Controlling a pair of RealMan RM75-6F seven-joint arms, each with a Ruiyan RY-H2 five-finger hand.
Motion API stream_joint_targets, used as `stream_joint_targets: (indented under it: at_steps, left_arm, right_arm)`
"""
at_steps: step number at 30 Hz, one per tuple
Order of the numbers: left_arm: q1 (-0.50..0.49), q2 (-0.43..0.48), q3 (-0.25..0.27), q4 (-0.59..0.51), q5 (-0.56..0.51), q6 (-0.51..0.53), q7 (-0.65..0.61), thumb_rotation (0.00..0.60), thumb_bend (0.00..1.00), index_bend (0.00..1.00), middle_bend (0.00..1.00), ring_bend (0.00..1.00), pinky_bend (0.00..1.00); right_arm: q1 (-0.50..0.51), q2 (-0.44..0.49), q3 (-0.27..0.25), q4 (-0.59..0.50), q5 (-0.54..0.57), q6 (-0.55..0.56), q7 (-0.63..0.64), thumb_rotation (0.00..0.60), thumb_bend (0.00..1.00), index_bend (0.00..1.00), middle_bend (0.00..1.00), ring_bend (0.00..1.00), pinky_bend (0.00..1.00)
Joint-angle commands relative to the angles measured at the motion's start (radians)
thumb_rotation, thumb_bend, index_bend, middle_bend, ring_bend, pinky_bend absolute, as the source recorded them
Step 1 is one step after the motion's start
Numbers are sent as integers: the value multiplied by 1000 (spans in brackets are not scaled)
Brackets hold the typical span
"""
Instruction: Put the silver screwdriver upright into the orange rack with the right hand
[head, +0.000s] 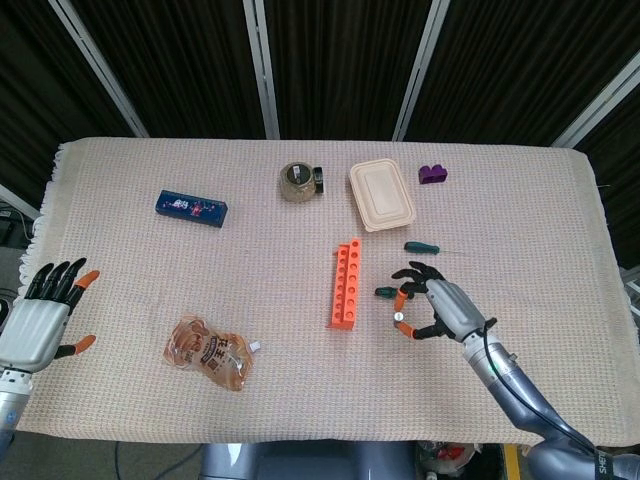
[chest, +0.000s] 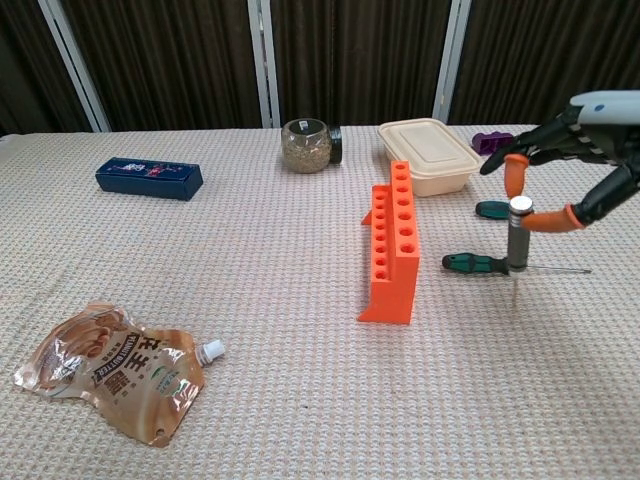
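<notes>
My right hand hangs above the cloth, right of the orange rack. It pinches the silver screwdriver by its handle between thumb and a fingertip. The tool hangs upright, thin tip down, a short way off the rack's right side. In the head view the silver screwdriver shows only as a small cap at the fingertips. The right hand enters the chest view from the right edge. At the table's left edge, my left hand is held open with nothing in it.
Two green-handled screwdrivers lie on the cloth under and beyond the right hand. Farther back stand a beige lidded box, a jar and a purple piece. A blue box and a snack pouch lie to the left.
</notes>
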Motion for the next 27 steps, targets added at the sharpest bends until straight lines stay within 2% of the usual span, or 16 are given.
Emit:
stream_joint_targets:
  at_steps: [1,6,10,19,27]
  left_arm:
    - [1,-15,15,7,18,-2,11,600,133,124,0,0,0]
    - [4,-27,22,8,22,-1,12,600,133,121,0,0,0]
    - [7,-26,19,6,26,14,16,600,133,120,0,0,0]
    - [10,-6,3,-8,27,41,8,600,133,117,0,0,0]
    - [4,1,-3,-16,23,36,10,600,133,116,0,0,0]
  right_arm:
    - [-7,116,98,-30,-45,-112,312,600,306,642,192,0,0]
    - [-14,157,138,-13,-131,-155,567,600,315,643,193,0,0]
    - [-5,168,155,6,-184,-167,703,600,324,643,193,0,0]
    - [43,184,152,29,-267,-169,841,600,327,643,194,0,0]
    - [93,182,139,29,-263,-177,838,600,327,643,195,0,0]
